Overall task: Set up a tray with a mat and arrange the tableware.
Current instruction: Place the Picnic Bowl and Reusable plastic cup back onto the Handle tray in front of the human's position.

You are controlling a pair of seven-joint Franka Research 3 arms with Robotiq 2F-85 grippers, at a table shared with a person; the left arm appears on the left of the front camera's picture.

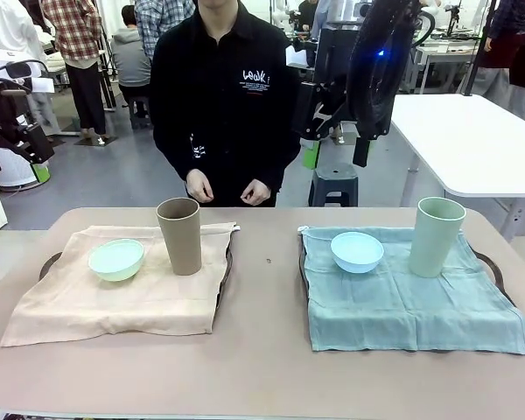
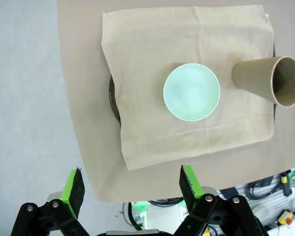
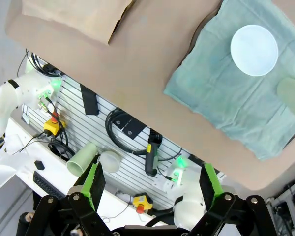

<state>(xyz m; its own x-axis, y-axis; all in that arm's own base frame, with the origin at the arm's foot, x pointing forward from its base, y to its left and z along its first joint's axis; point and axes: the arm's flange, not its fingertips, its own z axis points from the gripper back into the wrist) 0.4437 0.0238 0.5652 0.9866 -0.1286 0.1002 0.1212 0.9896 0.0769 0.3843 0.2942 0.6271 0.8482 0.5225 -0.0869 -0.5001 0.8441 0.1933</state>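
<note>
Table (image 1: 262, 367) stretches across my front view, tan and matte, with a person (image 1: 223, 96) in a black shirt standing at twelve o'clock, hands held low just behind the far edge; on it I see two dark trays, each almost wholly covered by a cloth mat. The blue-green mat (image 1: 411, 297) lies at three o'clock, its tray rim (image 1: 494, 267) peeking out at the right side; the beige mat (image 1: 122, 293) lies at nine o'clock, a tray edge (image 1: 51, 261) showing at its left.

Next in size, the pale green cup (image 1: 437, 236) stands upright at the blue-green mat's one o'clock corner; the brown cup (image 1: 179, 235) stands upright at the beige mat's one o'clock corner. The light blue bowl (image 1: 357, 251) sits on the blue-green mat at eleven o'clock, near its cup but apart from it; the pale green bowl (image 1: 116, 259) sits on the beige mat at ten o'clock, just beside the brown cup without touching.

From my left wrist view the left gripper (image 2: 130, 184) hangs high over the table's edge, fingers spread wide, gripping nothing; the pale green bowl is at its twelve o'clock. The right gripper (image 3: 152, 182) looks down past the table edge, likewise fully spread and empty.
</note>
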